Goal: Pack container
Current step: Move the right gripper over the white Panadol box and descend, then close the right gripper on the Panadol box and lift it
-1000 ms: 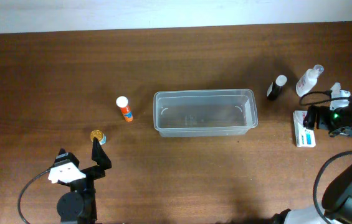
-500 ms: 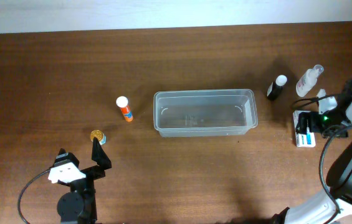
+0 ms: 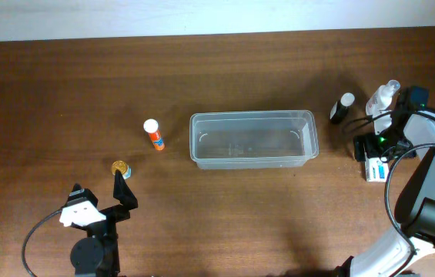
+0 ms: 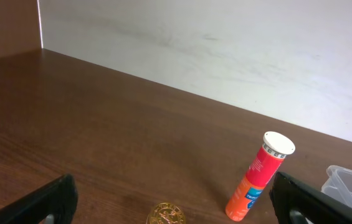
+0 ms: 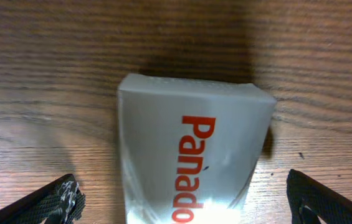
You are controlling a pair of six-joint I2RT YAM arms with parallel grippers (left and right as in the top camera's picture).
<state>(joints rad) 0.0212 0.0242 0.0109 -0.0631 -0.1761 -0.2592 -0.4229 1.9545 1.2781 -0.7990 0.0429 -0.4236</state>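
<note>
Overhead: container (image 3: 252,139) sits at counter (image 3: 48,92) centre. Orange tube (image 3: 154,135) at its 9 o'clock, well apart. Left end effector (image 3: 100,198) at 7 o'clock, jaws apart, holding nothing. Right end effector (image 3: 376,146) at 3 o'clock, above white box (image 3: 377,168).
Left wrist: container corner at 4 o'clock edge, beside tube.
Right wrist: box between spread fingers (image 5: 57,198), both clear of its sides.

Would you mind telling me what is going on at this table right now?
Two robot arms are packing the clear plastic rectangular tub, which is empty so far. The right gripper is open over a white box with red lettering, a finger on each side, not gripping it. The left gripper is open and holds nothing, near a small gold-lidded jar and an orange tube with a white cap.
</note>
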